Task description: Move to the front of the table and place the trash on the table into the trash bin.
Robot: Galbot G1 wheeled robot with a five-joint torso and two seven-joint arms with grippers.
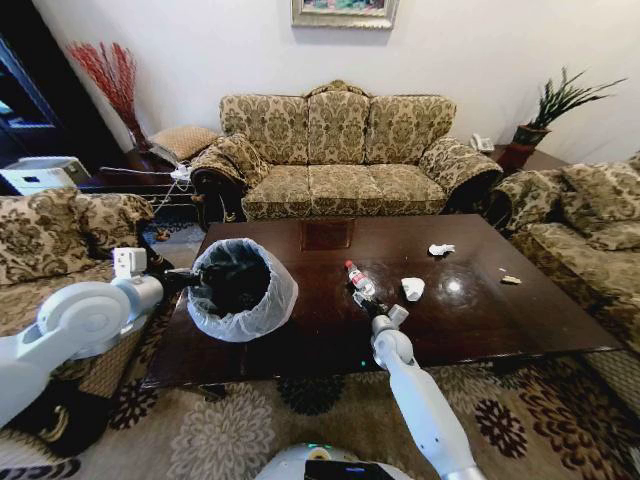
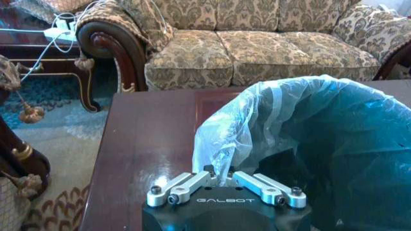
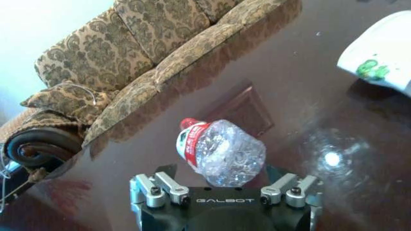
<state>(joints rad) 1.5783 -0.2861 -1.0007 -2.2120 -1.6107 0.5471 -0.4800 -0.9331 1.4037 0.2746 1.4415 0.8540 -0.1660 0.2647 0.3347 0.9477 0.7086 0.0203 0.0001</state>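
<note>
Soft, even indoor light fills the room. The glossy table throws back a bright spot of glare from overhead, and the right wrist view shows it too. The head view bows outward at its edges. Shadows stay faint.

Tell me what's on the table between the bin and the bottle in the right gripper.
Nothing: in the head view, only bare table top separates the trash bin from the bottle at the right gripper.
</note>
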